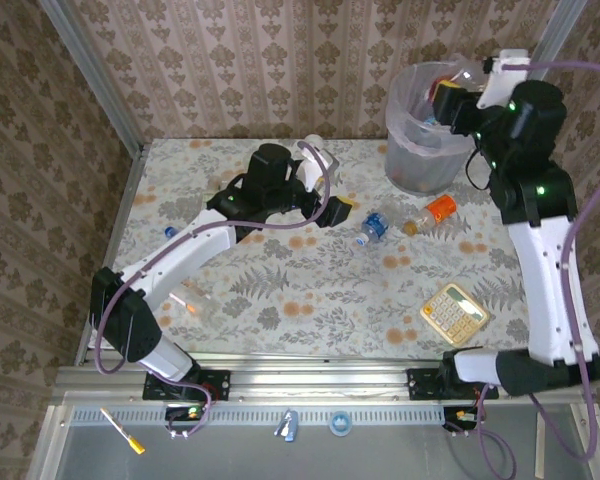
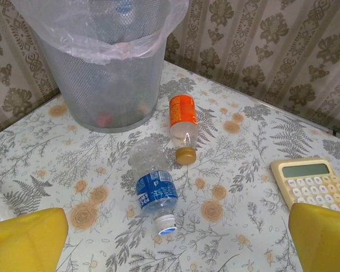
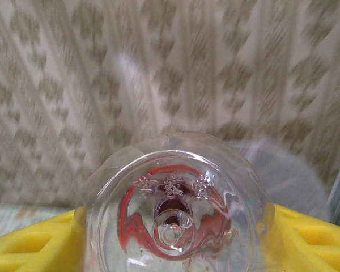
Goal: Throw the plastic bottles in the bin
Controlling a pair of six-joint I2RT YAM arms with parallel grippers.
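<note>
White lettering on the blue-labelled bottle (image 2: pixel 156 192) on the desk, too small to read. Three raised characters moulded into the base of the clear bottle (image 3: pixel 173 190), not legible. Key markings on the calculator (image 2: pixel 314 182) blurred.

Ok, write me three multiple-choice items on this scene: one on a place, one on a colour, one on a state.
1. The orange-labelled bottle lies:
A) inside the bin
B) on the table beside the bin
C) upright on the bin's rim

2. The neighbouring bottle has a label that is:
A) green
B) black
C) blue

3. The right hand:
A) grips a clear bottle
B) is open and empty
C) is shut on nothing

Answers:
1 B: it lies on its side on the table, just outside the bin's wall.
2 C: a blue band wraps its middle.
3 A: the bottle's base sits between the yellow fingers.
</note>
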